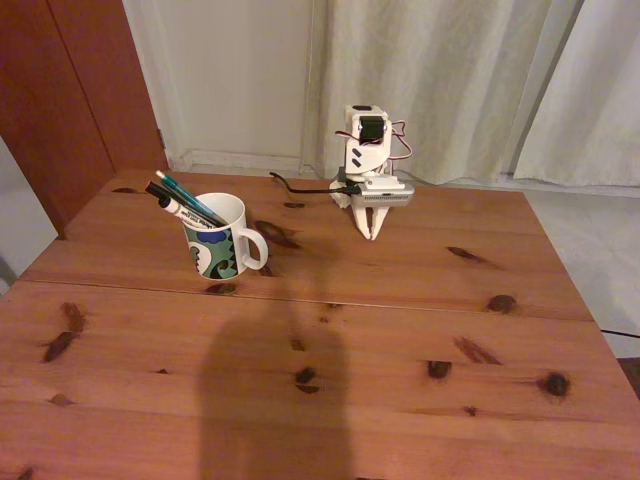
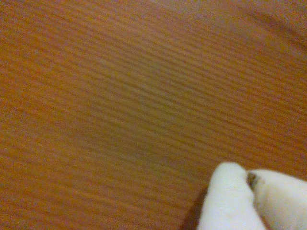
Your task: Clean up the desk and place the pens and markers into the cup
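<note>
Pens and markers (image 1: 184, 202) stand in the cup (image 1: 222, 245), far left on the desk (image 1: 330, 340).
Folded gripper (image 1: 374, 235), jaws pressed together and empty, points down at the far edge; the pens' lower ends are hidden inside.

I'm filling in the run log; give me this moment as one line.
gripper: shut, empty, tips at the desk | pens and markers: standing in the cup | loose pens on desk: none seen

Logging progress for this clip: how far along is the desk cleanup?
It looks finished. The pens stand in the cup, leaning left in the fixed view, and no pen lies on the desk. The gripper is shut, holds nothing and points down at bare wood beside the cup. Nothing visible remains.
</note>
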